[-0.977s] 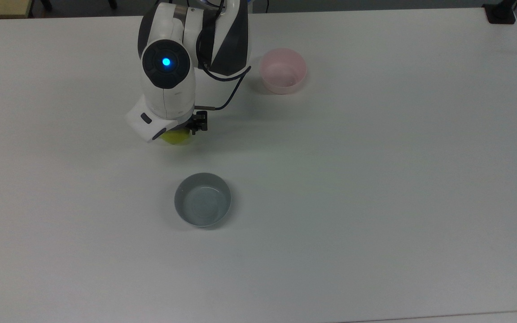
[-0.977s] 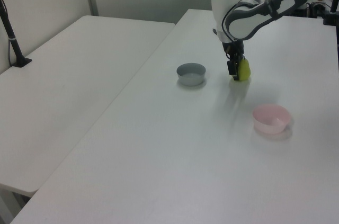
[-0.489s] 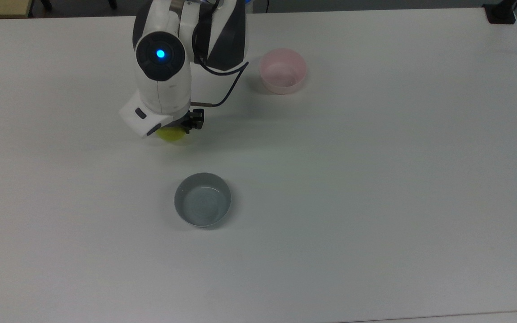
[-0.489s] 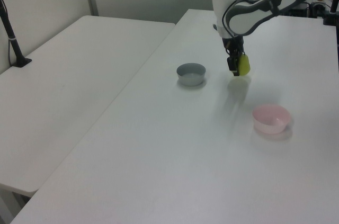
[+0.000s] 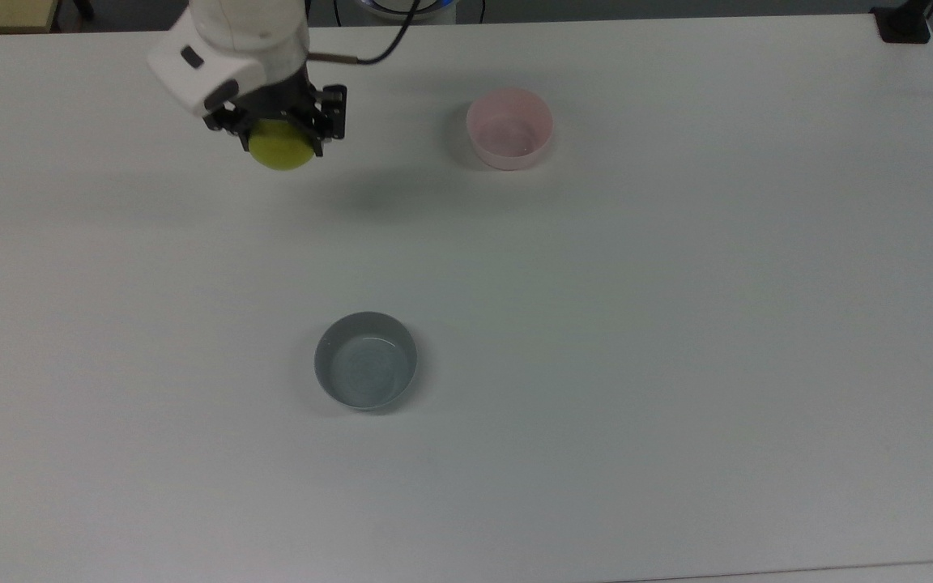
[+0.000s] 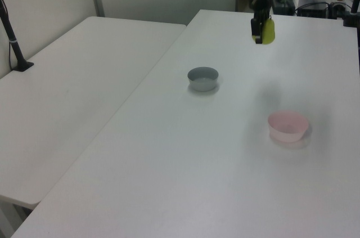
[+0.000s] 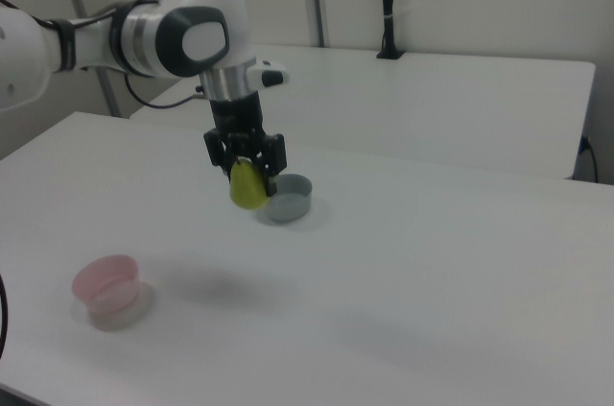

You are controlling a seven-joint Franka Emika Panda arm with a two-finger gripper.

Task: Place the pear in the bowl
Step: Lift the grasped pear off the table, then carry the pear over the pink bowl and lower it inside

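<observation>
We see the gripper (image 5: 278, 129) high above the white table (image 5: 677, 324), its fingers clenched on the pear (image 5: 281, 149) — held in the air, wide base down. The pink bowl (image 5: 509, 128) sits well apart, toward the top view's right — the grey-blue bowl (image 5: 365, 360) sits nearer the front.

The white robot arm (image 5: 223, 40) is cut off by the top view's upper edge, so only its wrist housing shows there; in the left view its upper part runs out past the top edge; in the right view it leaves by the left edge; the small yellow-green pear (image 5: 281, 149) has its narrow top and stem hidden between the black jaws in the top view; in the right view the pear (image 7: 247, 185) covers part of the small round grey-blue bowl (image 7: 290, 199); the white bench (image 5: 677, 324) is cropped at the top view's left and bottom edges.
</observation>
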